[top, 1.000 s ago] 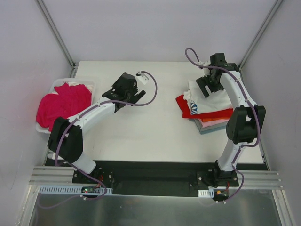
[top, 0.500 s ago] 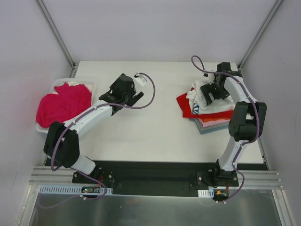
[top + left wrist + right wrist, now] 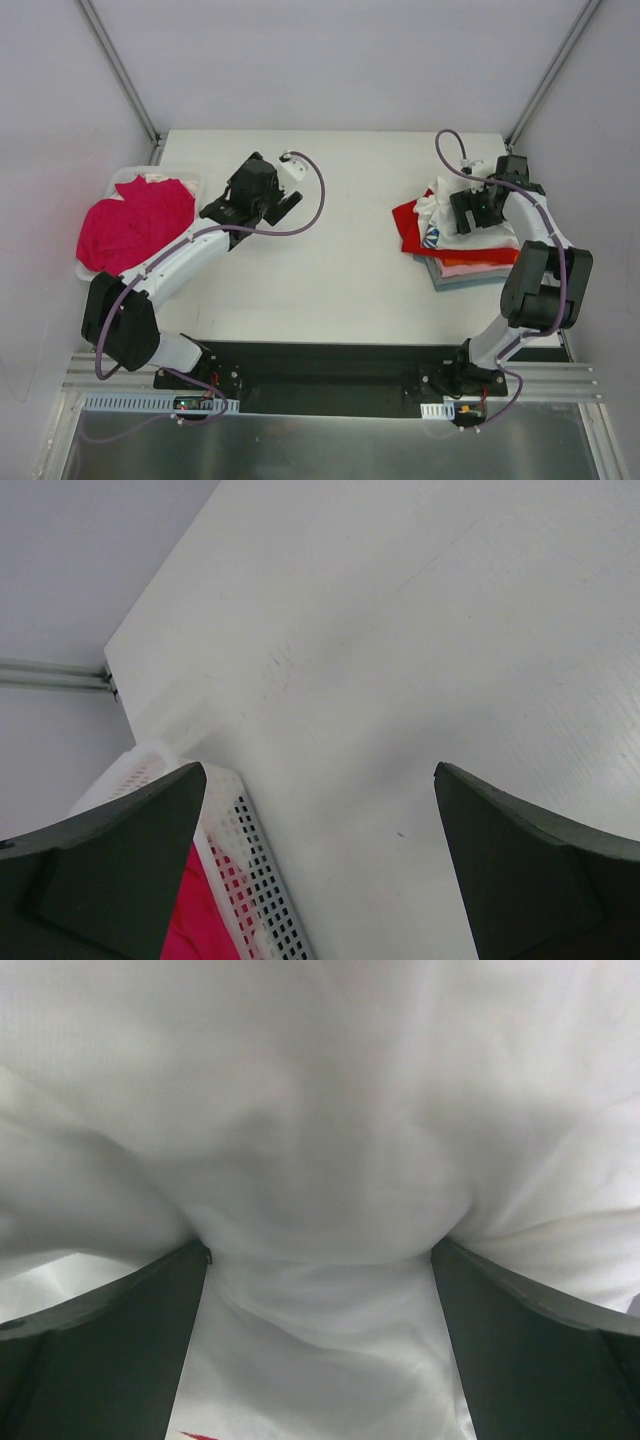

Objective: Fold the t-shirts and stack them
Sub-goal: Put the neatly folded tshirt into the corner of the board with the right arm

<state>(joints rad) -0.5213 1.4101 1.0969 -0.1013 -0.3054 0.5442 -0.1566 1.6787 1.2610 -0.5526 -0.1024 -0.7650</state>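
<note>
A stack of folded t-shirts [image 3: 455, 255] lies at the table's right: a white one [image 3: 438, 203] rumpled on top, then red [image 3: 410, 222], orange, pink and light-blue layers. My right gripper [image 3: 475, 210] is down on the white shirt with its jaws wide apart. In the right wrist view white cloth [image 3: 320, 1110] fills the frame and bulges between the open gripper [image 3: 320, 1250]. A magenta t-shirt [image 3: 135, 222] is heaped in the white basket [image 3: 195, 180] at left. My left gripper [image 3: 252, 207] hovers open just right of the basket, nothing between its fingers [image 3: 120, 860].
The perforated white basket wall [image 3: 245, 870] and magenta cloth [image 3: 190, 920] show at the lower left of the left wrist view, near the table's back-left corner [image 3: 115, 675]. Enclosure walls and frame posts ring the table [image 3: 330, 250].
My right gripper has moved right and nearer, and the white shirt and the stack shifted right with it. My left gripper has drifted left toward the basket, staying open.
</note>
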